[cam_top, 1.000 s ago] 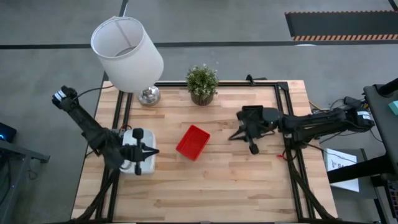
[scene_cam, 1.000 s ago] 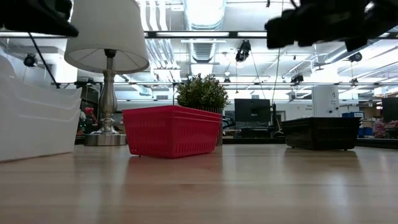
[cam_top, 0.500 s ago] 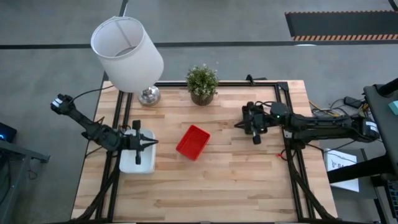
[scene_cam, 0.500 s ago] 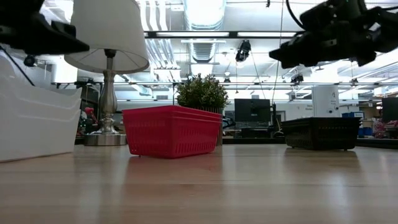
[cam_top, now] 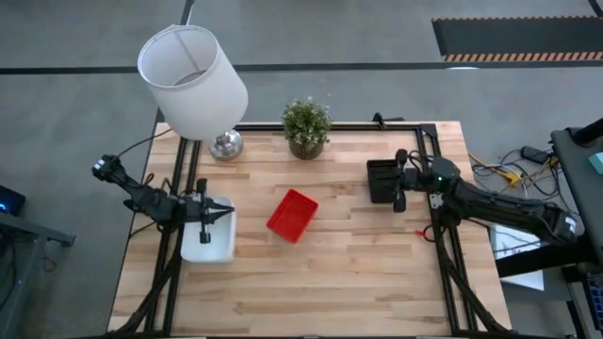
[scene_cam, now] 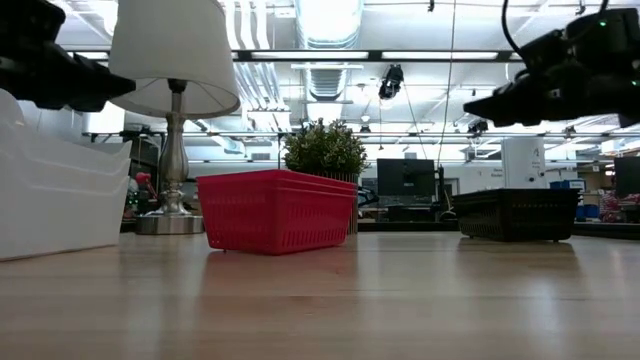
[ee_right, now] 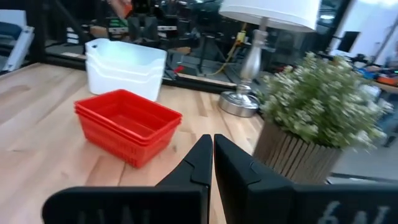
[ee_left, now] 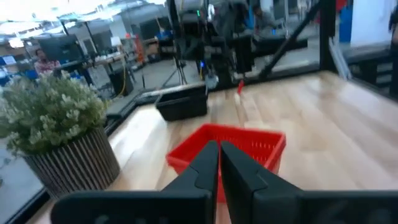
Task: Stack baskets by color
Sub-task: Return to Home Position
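A stack of red baskets (cam_top: 292, 215) (scene_cam: 275, 210) rests on its base at the table's middle. The white stack (cam_top: 207, 243) (ee_right: 124, 68) stands near the left edge, the black stack (cam_top: 380, 179) (ee_left: 183, 106) near the right. My left gripper (cam_top: 228, 215) (ee_left: 219, 152) hovers shut over the white stack's far right corner, pointing level toward the red baskets (ee_left: 249, 146). My right gripper (cam_top: 398, 190) (ee_right: 212, 146) hovers shut above the black stack's right side, pointing level across the table toward the red baskets (ee_right: 127, 127).
A lamp with a big white shade (cam_top: 193, 80) stands at the far left and a small potted plant (cam_top: 306, 124) at the far middle. Black frame rails (cam_top: 433, 202) run along the table's sides. Bare wood (cam_top: 330, 282) lies in front of the baskets.
Both shut grippers have sunk lower. My right gripper has drawn back toward the table's right edge, from in front of the black stack to over its right side. My left gripper has levelled out over the white stack as its arm folded back. The baskets have stayed put.
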Robot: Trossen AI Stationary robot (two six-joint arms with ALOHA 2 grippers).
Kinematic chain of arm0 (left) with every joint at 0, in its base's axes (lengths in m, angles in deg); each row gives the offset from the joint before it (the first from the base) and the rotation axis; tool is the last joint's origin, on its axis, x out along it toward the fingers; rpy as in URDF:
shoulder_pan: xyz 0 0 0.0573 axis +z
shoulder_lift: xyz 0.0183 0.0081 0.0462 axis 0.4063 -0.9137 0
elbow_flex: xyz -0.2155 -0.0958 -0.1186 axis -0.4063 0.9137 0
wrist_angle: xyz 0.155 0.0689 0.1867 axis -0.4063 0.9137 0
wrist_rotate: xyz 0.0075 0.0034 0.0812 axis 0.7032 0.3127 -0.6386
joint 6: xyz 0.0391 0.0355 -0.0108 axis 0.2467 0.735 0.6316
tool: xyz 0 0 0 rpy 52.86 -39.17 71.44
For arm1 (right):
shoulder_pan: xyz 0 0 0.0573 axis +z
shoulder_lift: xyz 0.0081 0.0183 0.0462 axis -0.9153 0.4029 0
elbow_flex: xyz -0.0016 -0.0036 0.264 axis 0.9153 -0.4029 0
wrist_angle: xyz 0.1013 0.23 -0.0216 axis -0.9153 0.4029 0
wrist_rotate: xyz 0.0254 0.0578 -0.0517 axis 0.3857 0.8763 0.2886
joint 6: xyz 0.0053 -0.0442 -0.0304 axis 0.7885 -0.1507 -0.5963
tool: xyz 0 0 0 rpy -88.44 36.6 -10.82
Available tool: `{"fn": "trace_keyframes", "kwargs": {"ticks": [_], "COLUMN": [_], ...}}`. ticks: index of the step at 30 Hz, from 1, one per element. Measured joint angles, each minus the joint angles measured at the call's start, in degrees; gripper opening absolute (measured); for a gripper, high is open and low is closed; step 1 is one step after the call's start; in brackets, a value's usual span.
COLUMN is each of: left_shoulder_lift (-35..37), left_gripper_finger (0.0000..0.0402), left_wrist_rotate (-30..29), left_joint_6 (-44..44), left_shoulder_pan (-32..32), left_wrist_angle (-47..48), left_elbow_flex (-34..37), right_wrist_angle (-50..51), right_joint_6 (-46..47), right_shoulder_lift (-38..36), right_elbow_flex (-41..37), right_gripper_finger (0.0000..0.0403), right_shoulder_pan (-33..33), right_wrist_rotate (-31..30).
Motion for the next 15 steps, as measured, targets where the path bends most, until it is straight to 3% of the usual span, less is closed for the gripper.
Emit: {"fn": "trace_keyframes", "kwargs": {"ticks": [8, 15], "left_shoulder_lift": [4.6, 4.2], "left_gripper_finger": [0.0, 0.0], "left_wrist_rotate": [-0.5, -2.6], "left_joint_6": [2.7, 2.9], "left_shoulder_pan": [0.1, 0.1], "left_wrist_angle": [-1.1, -1.1], "left_elbow_flex": [0.5, 0.6], "right_wrist_angle": [5.2, 12.5], "right_joint_6": [-0.2, -2.0], "right_shoulder_lift": [-9.2, -15.6], "right_elbow_flex": [-3.2, -3.2], "right_gripper_finger": [0.0009, 0.0009], "right_shoulder_pan": [-4.0, -7.2], "right_wrist_rotate": [0.1, 0.1]}}
